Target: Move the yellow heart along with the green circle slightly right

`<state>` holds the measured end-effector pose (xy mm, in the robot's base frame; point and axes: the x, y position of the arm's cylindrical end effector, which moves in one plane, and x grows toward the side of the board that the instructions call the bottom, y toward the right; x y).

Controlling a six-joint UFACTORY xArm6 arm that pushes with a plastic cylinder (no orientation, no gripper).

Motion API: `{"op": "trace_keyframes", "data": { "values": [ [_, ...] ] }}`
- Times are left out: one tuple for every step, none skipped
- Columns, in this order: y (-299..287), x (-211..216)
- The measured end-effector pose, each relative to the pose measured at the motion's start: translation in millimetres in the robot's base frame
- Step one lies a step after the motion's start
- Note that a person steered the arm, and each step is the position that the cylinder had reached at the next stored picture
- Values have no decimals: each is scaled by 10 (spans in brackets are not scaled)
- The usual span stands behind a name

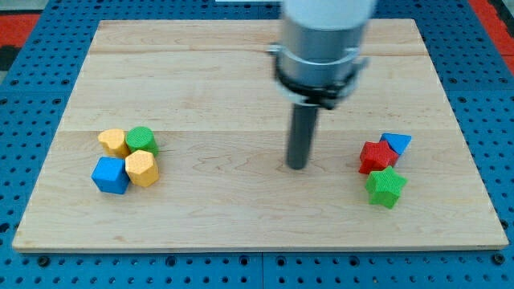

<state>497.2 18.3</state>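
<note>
The push looks not yet begun: my tip (pixel 297 167), the bare end of a dark rod that serves as end effector with nothing to open or close and nothing held, stands on the wooden desk (pixel 241 72) near its middle, well apart from every block. The yellow heart (pixel 113 141) and the green circle (pixel 141 140) sit side by side and touching at the view's left, the heart on the outer side, with a blue cube (pixel 110 175) and a yellow hexagon-like block (pixel 142 168) packed just below them. To carry both rightward, my tip would probably need to come round to the heart's left side first. At the view's right lie a red star (pixel 377 156), a blue triangle (pixel 397 143) and a green star (pixel 385 186). The arm's upper body is cut off by the view's top, and the heart's lobes are hard to make out.
</note>
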Motion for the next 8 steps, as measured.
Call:
{"op": "trace_keyframes", "data": {
  "values": [
    [-837, -115],
    [-994, -817],
    [-1492, -1243],
    [-2572, -1244],
    [-3053, -757],
    [-3128, -307],
    [-2939, -283],
    [-2617, -286]
  ]
}}
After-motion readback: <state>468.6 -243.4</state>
